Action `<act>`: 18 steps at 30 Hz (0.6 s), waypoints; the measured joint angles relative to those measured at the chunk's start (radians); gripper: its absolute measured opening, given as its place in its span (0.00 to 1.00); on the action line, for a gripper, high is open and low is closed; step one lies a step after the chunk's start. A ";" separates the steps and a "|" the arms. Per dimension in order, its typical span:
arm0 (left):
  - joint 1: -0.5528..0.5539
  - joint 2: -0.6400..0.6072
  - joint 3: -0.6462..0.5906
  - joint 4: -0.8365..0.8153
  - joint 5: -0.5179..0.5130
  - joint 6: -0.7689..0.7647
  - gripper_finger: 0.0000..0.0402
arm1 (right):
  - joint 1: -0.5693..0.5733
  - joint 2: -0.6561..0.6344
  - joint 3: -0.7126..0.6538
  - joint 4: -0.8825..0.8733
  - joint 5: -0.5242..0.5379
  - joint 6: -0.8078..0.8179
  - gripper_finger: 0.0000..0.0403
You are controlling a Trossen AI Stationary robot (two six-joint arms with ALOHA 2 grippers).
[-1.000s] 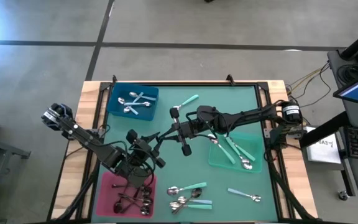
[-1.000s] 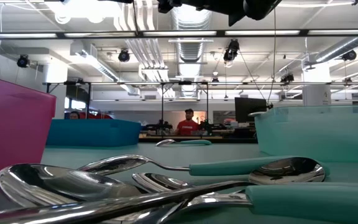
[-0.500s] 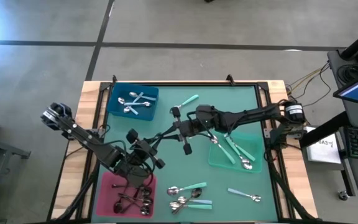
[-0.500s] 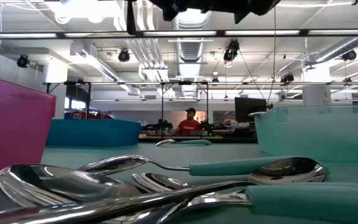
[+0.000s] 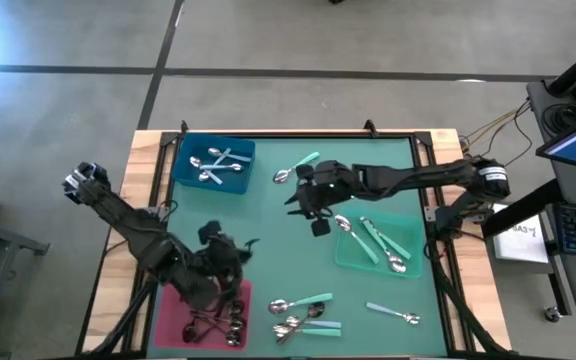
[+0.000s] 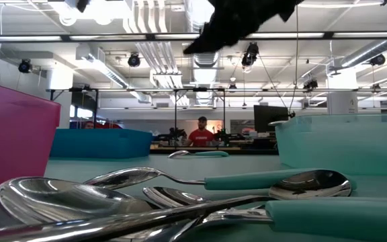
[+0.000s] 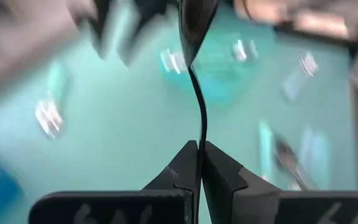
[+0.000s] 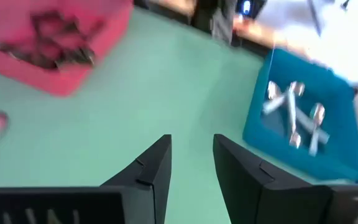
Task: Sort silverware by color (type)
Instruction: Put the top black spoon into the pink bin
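My left gripper (image 5: 240,250) hovers by the far right corner of the pink tray (image 5: 173,300), shut on a black-handled spoon (image 7: 197,74). The spoon's bowl (image 7: 196,25) points away from the fingers. My right gripper (image 5: 298,198) stands open over the mat's middle with nothing between its fingers (image 8: 157,165). Several black spoons (image 5: 218,322) lie in the pink tray. Light-blue-handled ones lie in the blue tray (image 5: 183,165), and mint-handled ones lie in the green tray (image 5: 353,258). Loose spoons (image 5: 303,315) lie near the front edge. My left gripper pinches the thin black handle (image 7: 201,140) at its free end between its two shut fingers. The handle runs straight on from the fingertips, with the bowl at the far end. The spoon is lifted clear of the mat.
A mint-handled spoon (image 5: 298,168) lies alone near the blue tray, and another spoon (image 5: 393,316) lies at the front right. The low view looks over the spoon pile (image 6: 180,195) between the pink wall (image 6: 12,134) and the green wall (image 6: 341,144). A person sits far behind.
The two grippers, joined at the black spoon over the mat's middle, have parted. The spoon has stayed with my left gripper, which has drawn back toward the near edge and the pink tray. My right gripper has let go and moved toward the right and far side.
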 joint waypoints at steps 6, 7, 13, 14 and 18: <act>-0.068 0.049 0.096 -0.281 0.420 -0.335 0.00 | -0.062 0.125 -0.007 0.005 0.007 0.004 0.24; -0.082 0.057 0.097 -0.292 0.479 -0.373 0.00 | -0.075 0.155 -0.007 0.007 0.017 0.001 0.23; -0.148 0.098 0.069 -0.303 0.711 -0.493 0.00 | -0.163 0.311 0.048 0.058 0.096 -0.051 0.21; -0.154 0.105 0.061 -0.316 0.724 -0.517 0.00 | -0.178 0.333 0.066 0.054 0.104 -0.053 0.21; -0.172 0.127 0.044 -0.348 0.785 -0.560 0.00 | -0.238 0.426 0.152 -0.010 0.108 -0.020 0.23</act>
